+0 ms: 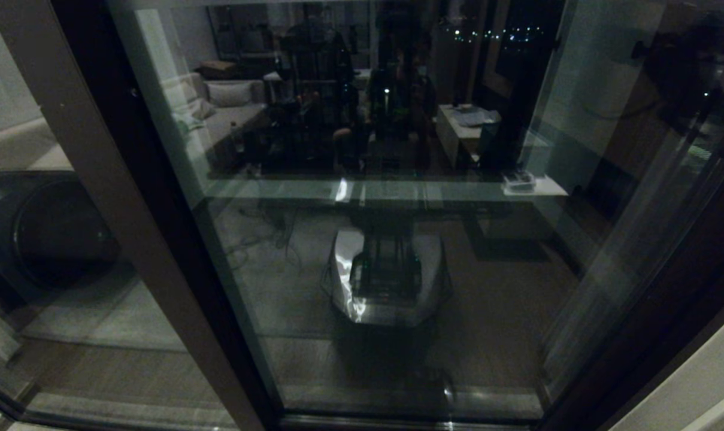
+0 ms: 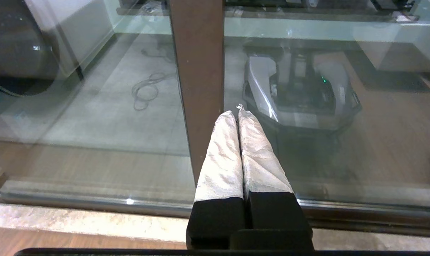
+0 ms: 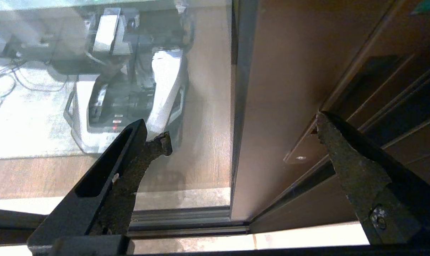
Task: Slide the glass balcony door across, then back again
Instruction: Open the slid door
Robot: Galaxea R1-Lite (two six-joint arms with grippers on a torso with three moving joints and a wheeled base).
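Note:
The glass balcony door point(image 1: 397, 257) fills the head view, a tall reflective pane in a dark brown frame; neither gripper shows there. In the right wrist view my right gripper point(image 3: 241, 133) is open and faces the door's edge stile point(image 3: 271, 106), which carries a small screw point(image 3: 300, 158) beside a recessed strip. Nothing sits between its fingers. In the left wrist view my left gripper point(image 2: 236, 112) is shut on nothing, its white-wrapped fingertips at the right edge of a plain brown stile point(image 2: 197, 71). Whether they touch it I cannot tell.
The door's floor track point(image 3: 179, 220) and a pale stone sill point(image 2: 76, 220) run along the bottom. A dark round appliance point(image 1: 50, 233) stands behind the left glass panel. The glass mirrors my own base point(image 2: 300, 96) and the room. The right jamb point(image 1: 667, 287) borders the door.

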